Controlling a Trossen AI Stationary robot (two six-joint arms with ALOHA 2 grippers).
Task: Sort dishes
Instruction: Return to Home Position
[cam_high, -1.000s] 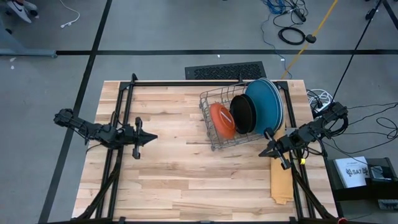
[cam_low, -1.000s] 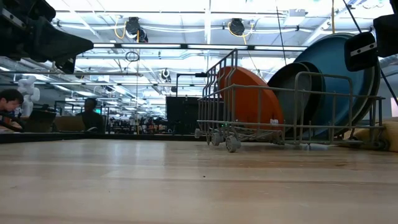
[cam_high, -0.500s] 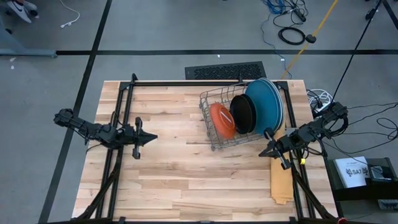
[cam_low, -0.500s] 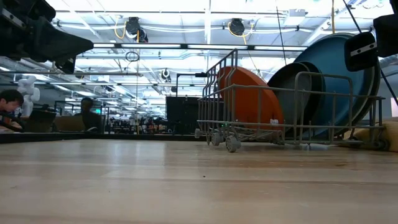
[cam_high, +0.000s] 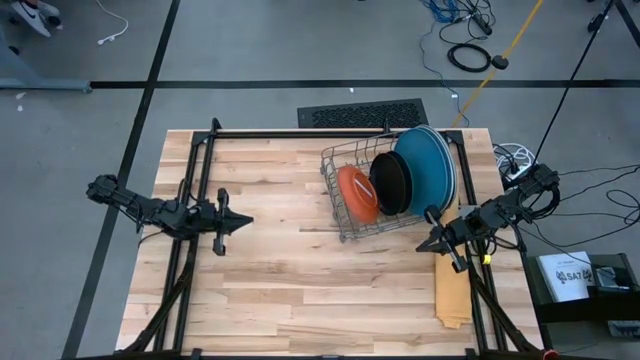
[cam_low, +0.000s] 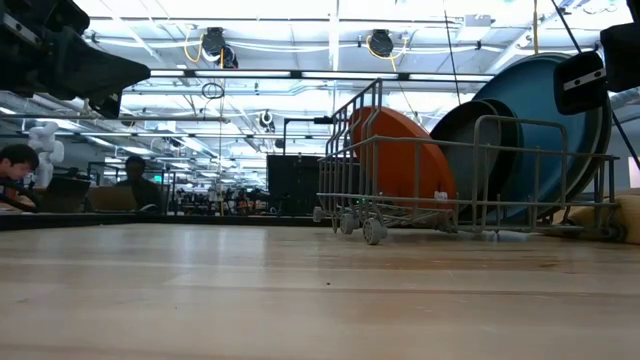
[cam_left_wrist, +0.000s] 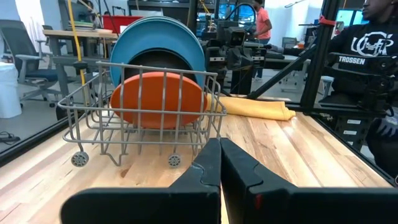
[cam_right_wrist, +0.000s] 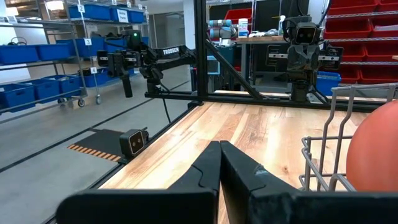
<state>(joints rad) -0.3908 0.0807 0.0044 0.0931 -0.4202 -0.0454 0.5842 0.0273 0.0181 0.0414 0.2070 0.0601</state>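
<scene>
person's shirt (cam_left_wrist: 357, 59) reads trossen, orange plate (cam_left_wrist: 158, 99) in rack (cam_left_wrist: 149, 63)

Wooden table (cam_high: 300, 280): wire rack (cam_high: 331, 190) right rear; yellow cloth (cam_high: 452, 290) along right edge.

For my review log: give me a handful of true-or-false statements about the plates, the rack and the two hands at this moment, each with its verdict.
1. The orange plate stands on edge inside the wire rack. True.
2. The left hand grips a plate. False: it is shut on nothing, over the table's left part, well apart from the rack.
3. The black plate sits between the orange plate and the large blue plates. True.
4. One plate lies flat on the table outside the rack. False: every plate in view is in the rack.
5. The right hand is open. False: its fingers are shut together, beside the rack's near right corner.
</scene>
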